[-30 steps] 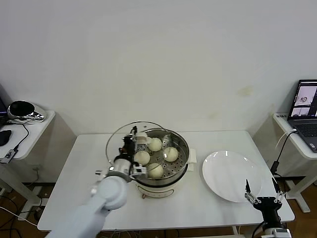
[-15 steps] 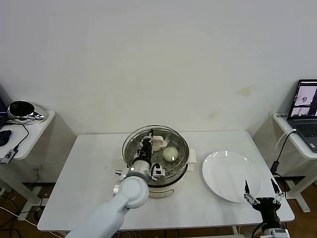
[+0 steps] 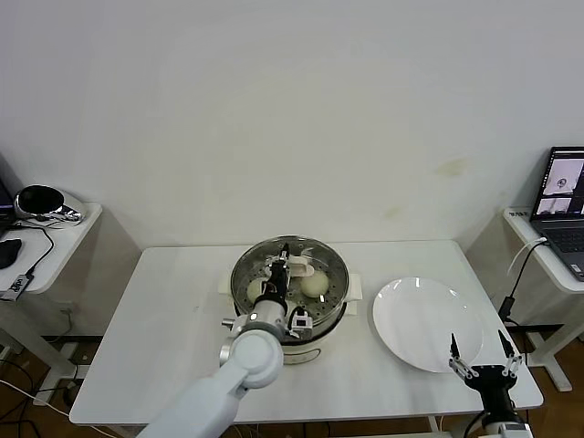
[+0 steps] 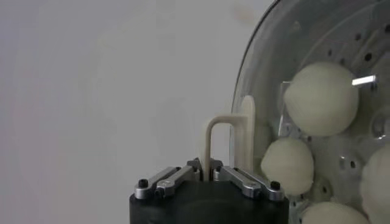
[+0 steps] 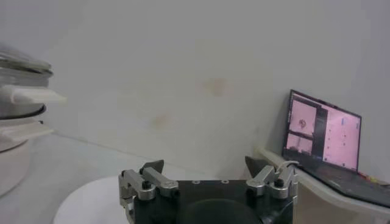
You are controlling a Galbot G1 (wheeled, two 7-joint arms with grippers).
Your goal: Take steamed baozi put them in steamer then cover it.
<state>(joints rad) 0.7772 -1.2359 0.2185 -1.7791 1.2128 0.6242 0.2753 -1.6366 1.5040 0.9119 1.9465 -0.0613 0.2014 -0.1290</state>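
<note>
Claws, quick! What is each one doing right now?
Left claw: shut on the lid handle, glass lid over the steamer.
Right claw: open, holding nothing, near the white plate.

Steamer (image 3: 288, 301) at the middle of the table (image 3: 155, 328), with the steamed baozi (image 3: 314, 285) inside it on the tray and the glass lid (image 4: 292, 73) over them. The left gripper (image 3: 281, 265) stands above the steamer's centre, shut on the lid handle (image 4: 228, 143). The plate (image 3: 425, 322) lies to the steamer's right (well apart). The right gripper (image 3: 478, 351) sits at the table's near right edge, just before the plate. A laptop (image 3: 564, 210) rests on a side table far right.
</note>
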